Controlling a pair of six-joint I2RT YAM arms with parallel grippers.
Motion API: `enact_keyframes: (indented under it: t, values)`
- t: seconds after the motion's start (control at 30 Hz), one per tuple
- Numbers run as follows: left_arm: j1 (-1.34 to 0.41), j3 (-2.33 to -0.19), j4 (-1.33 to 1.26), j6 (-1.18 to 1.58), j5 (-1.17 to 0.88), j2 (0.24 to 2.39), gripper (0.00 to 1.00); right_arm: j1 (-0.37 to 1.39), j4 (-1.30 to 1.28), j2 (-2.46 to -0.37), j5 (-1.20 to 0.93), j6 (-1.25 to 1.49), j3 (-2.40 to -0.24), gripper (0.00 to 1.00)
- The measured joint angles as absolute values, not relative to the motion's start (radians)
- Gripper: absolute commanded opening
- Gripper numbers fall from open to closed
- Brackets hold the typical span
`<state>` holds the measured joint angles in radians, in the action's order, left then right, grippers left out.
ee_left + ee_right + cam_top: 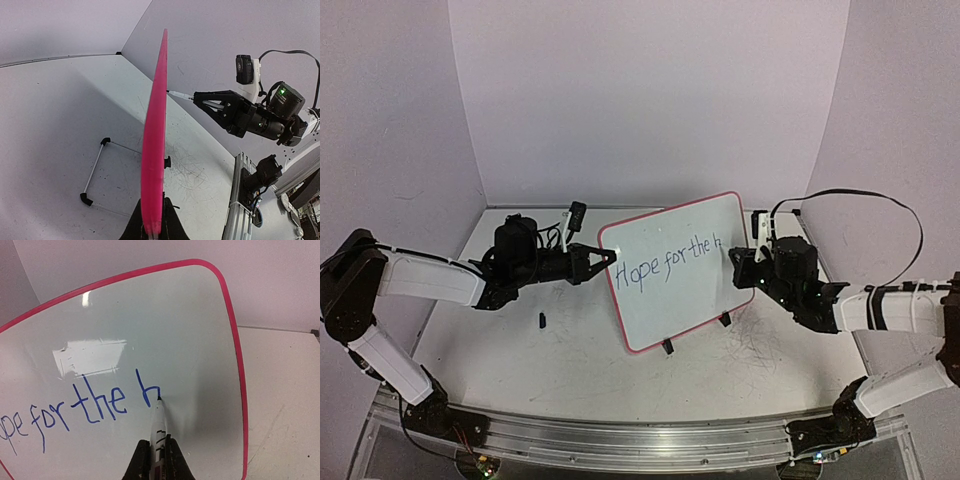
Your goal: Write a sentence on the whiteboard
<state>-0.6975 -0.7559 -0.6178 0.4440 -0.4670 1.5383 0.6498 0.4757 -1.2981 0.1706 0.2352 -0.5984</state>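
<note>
We pinch the pink-rimmed white whiteboard [680, 300] (left hand [609, 259], nine o'clock) and white marker [159, 417] (right hand [158, 450]); sentence [95, 407] lacks "best."

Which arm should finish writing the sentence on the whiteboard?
Right. The right hand holds the marker, tip on the whiteboard at the unfinished sentence; the left hand is clamped on the board's edge.
</note>
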Motion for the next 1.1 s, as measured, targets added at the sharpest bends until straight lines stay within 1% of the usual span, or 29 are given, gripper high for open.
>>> enact_keyframes:
  t: [0.37, 0.57, 0.77, 1.1]
  values:
    - [-0.698, -0.756, -0.618, 0.445, -0.467, 1.538, 0.00, 0.648, 0.472, -1.291, 0.112, 0.252, -0.594, 0.00]
    - [-0.698, -0.756, -0.618, 0.442, -0.468, 1.538, 0.00, 0.646, 0.460, -1.267, 0.118, 0.252, -0.585, 0.00]
    - [-0.698, -0.756, -0.618, 0.442, -0.468, 1.538, 0.00, 0.585, 0.459, -1.216, 0.112, 0.252, -0.581, 0.00]
    - [-0.698, -0.756, -0.618, 0.442, -0.469, 1.538, 0.00, 0.577, 0.468, -1.242, 0.081, 0.240, -0.581, 0.00]
